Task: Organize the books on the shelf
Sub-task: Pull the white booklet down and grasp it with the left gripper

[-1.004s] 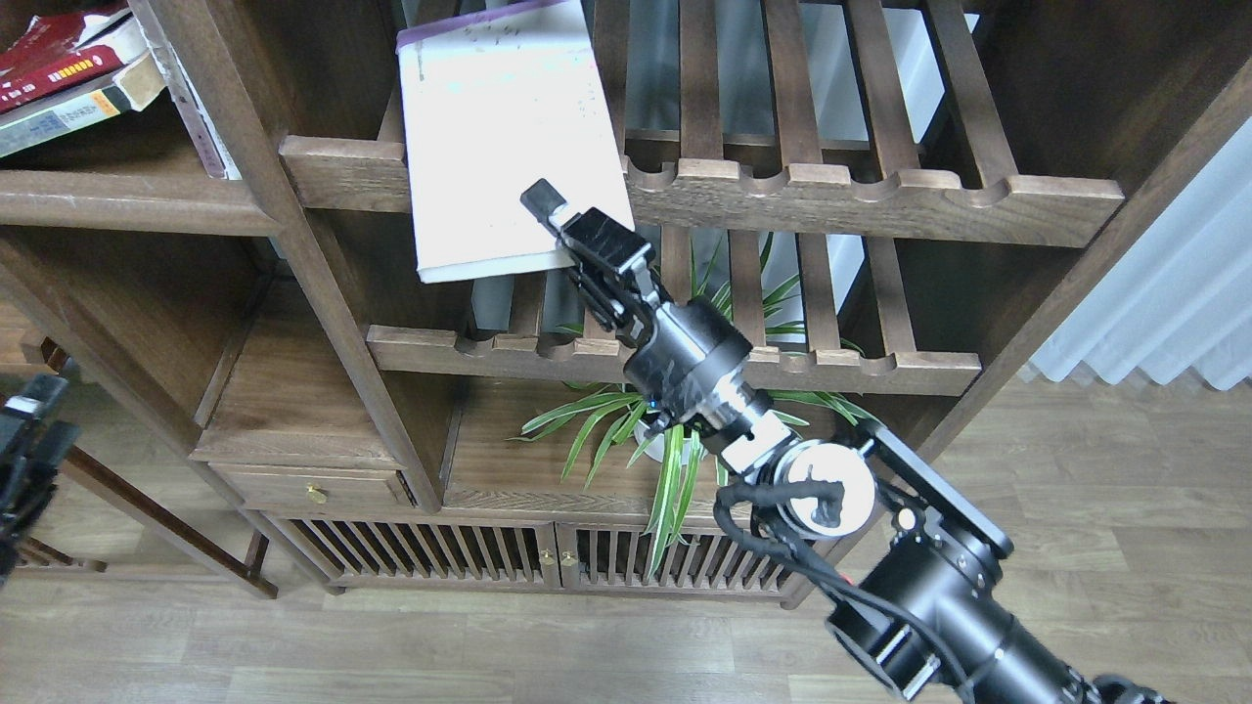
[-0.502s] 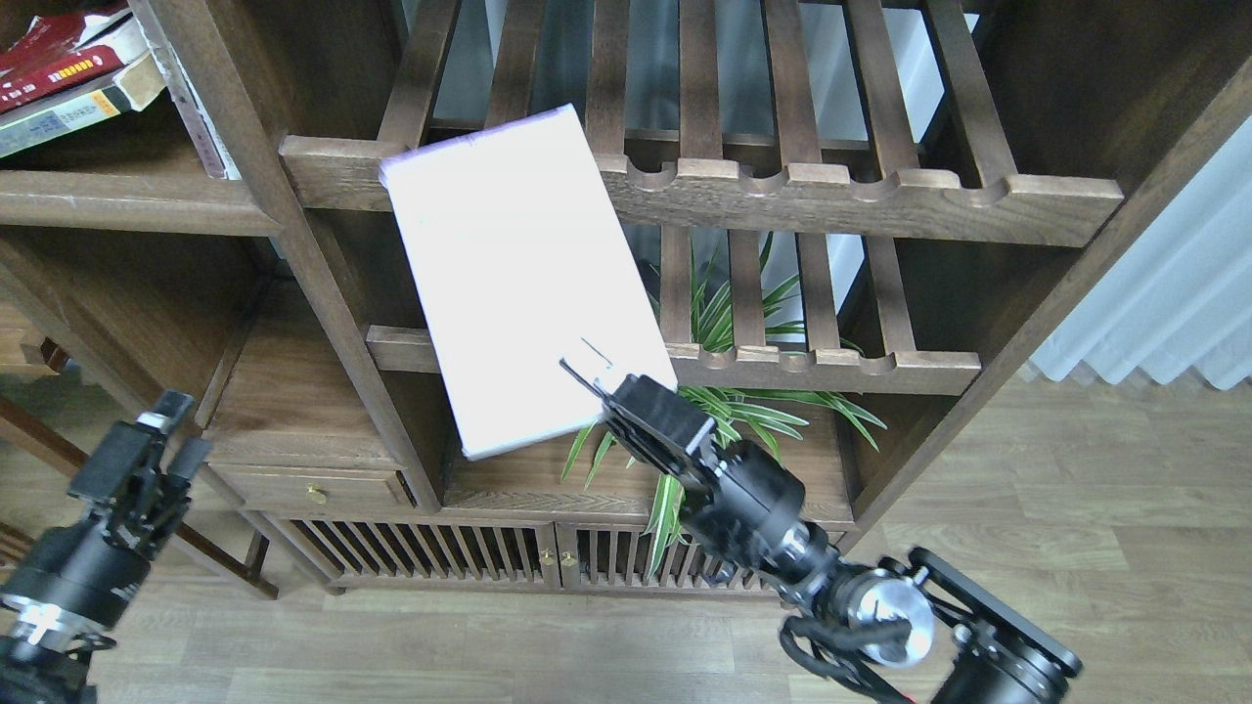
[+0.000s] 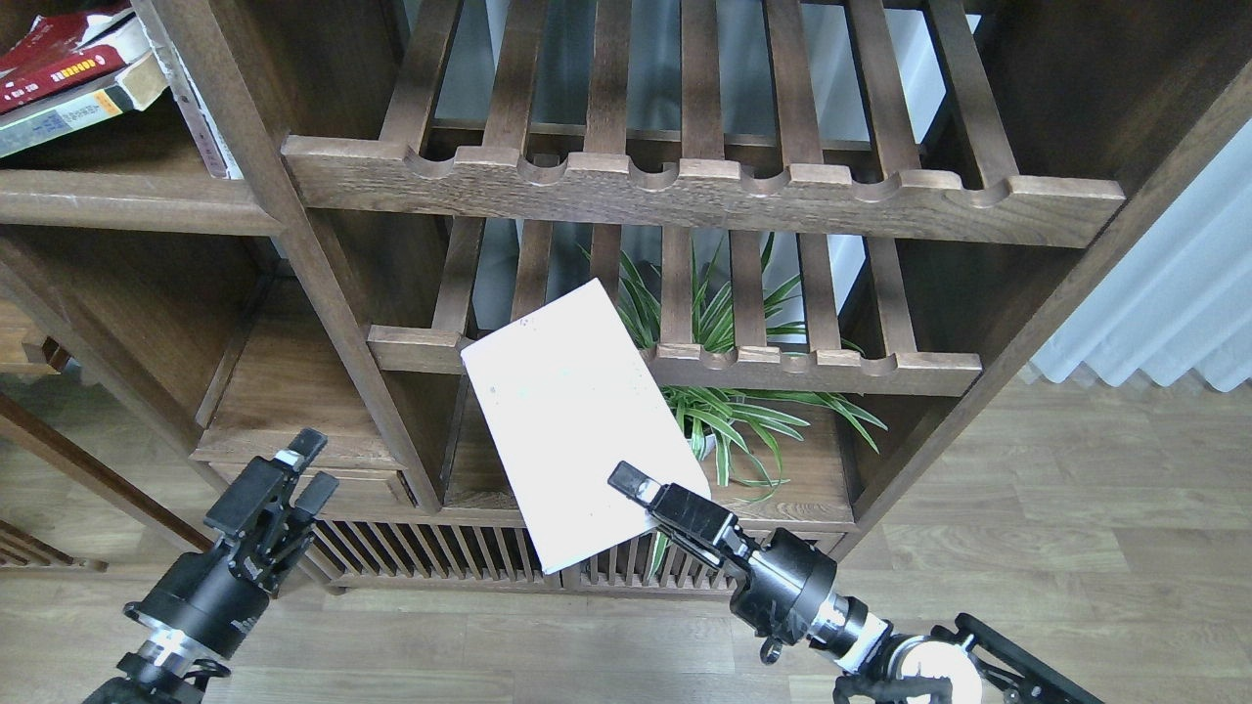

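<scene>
My right gripper [image 3: 638, 489] is shut on the lower right corner of the white book [image 3: 577, 420]. It holds the book tilted in the air in front of the lower slatted rack; the book's purple band does not show. The red book [image 3: 59, 61] lies on the thick light-grey book [image 3: 68, 110] at the top left, on the solid dark-brown shelf [image 3: 127, 200]. My left gripper [image 3: 308, 469] is open and empty at the lower left, in front of the small drawer, apart from every book.
Two slatted racks with notched front rails, one above [image 3: 704, 191] and one below [image 3: 782, 367], fill the middle of the cabinet. A green spider plant [image 3: 729, 411] stands behind the white book. Slatted cabinet doors [image 3: 440, 557] are below. A curtain [image 3: 1164, 293] hangs at the right.
My right gripper has pulled the white book off the upper rack and carried it down and toward me. My left arm has come further into view at the lower left and moved right.
</scene>
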Controlling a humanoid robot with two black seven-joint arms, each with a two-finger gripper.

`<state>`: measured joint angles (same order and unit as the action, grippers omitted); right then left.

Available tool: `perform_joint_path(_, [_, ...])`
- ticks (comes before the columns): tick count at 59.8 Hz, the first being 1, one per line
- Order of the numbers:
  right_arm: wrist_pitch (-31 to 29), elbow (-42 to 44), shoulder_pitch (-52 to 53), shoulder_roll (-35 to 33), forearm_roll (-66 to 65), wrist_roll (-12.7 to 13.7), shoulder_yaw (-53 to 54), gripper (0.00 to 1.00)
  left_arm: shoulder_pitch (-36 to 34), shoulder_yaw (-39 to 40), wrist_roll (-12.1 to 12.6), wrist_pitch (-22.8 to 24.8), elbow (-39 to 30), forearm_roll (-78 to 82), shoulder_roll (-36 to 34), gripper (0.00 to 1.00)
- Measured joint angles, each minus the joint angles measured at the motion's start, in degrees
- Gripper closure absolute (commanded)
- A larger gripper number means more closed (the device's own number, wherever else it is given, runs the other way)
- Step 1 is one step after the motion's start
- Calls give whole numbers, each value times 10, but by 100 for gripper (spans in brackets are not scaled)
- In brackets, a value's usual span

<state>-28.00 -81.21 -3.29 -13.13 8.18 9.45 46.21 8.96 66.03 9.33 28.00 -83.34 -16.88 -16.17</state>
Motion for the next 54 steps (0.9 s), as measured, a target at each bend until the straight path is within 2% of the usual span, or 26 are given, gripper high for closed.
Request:
perform_joint_path(16, [0,9,-9,17,-5,20,-12,94,1,-39,-4,0,-23,0,2,13])
perform_joint_path(34, [0,11,-20,46,-20,22,-16,94,-3,-88,-1,0,-23,2,13,21])
perform_joint_path(47, [0,13,-32,69,-34,24,-15,94,-9,-103,2,0,-23,6,27,35])
perform_joint_path(49, [0,14,-33,73,-35,24,-15,94,-10,-108,2,0,-23,6,27,40])
perform_joint_path(54, [0,14,-40,80,-39,27,-14,94,-13,-122,2,0,-23,6,28,59])
